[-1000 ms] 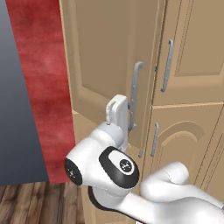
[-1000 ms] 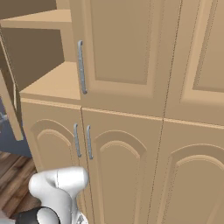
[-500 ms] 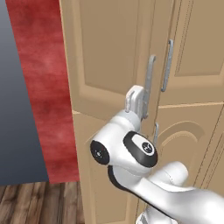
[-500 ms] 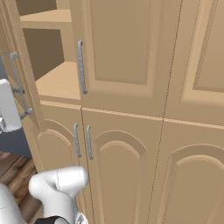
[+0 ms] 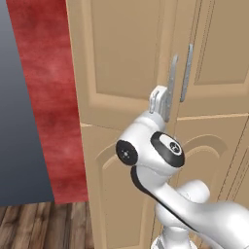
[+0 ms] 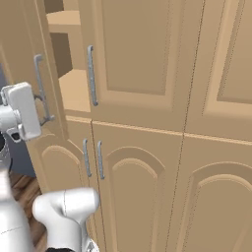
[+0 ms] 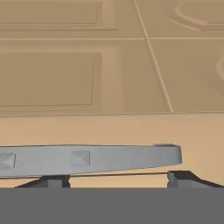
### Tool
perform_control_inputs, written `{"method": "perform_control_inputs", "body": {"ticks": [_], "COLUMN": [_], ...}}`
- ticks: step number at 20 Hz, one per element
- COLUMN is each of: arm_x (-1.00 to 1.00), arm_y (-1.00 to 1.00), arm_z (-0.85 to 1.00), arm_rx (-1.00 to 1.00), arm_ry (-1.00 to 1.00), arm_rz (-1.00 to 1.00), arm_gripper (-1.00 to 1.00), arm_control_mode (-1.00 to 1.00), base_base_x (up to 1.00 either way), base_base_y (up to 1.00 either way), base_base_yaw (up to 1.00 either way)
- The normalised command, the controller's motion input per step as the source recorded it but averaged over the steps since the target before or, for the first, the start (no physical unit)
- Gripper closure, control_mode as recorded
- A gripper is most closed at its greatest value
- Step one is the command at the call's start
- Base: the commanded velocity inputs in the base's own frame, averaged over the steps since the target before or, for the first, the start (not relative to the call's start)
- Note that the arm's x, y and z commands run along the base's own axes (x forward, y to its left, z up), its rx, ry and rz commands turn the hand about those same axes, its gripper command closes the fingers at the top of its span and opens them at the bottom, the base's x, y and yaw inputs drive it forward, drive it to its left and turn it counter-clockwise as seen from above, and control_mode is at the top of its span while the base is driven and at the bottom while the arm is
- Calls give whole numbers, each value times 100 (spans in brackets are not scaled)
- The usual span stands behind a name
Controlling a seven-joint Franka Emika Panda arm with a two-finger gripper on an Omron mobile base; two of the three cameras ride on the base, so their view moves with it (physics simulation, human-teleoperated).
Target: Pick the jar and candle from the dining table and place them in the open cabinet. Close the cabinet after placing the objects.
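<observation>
Tan wood covers the cabinet (image 6: 147, 74), flat panels above and arched ones below. Its upper-left door (image 5: 121, 63) stands partly ajar, with bare shelves visible behind it; jar and candle are hidden. The gripper (image 7: 116, 177) sits at that door's slim silver bar handle (image 7: 87, 158), fingertips (image 7: 181, 176) spread, pinching nothing. Best to push squarely beside the handle, following the door's arc until it lies flush.

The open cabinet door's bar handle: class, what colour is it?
Silver-grey; the handle shows best in the hand view, against the tan door.
</observation>
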Motion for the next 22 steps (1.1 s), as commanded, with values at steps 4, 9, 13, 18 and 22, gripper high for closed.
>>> {"method": "perform_control_inputs", "body": {"ticks": [4, 9, 13, 18, 22], "arm_x": [45, 47, 49, 53, 59], "arm_y": [-44, -41, -39, -38, -37], "arm_z": [3, 1, 0, 0, 0], "arm_rx": [5, 6, 7, 8, 9], "arm_ry": [-1, -1, 0, 0, 0], "arm_rz": [6, 8, 9, 9, 8], "arm_gripper": [-100, -100, -100, -100, -100], "arm_control_mode": [-100, -100, -100, -100, -100], "base_base_x": [0, 0, 0, 0, 0], "base_base_y": [0, 0, 0, 0, 0], "base_base_yaw": [0, 0, 0, 0, 0]}}
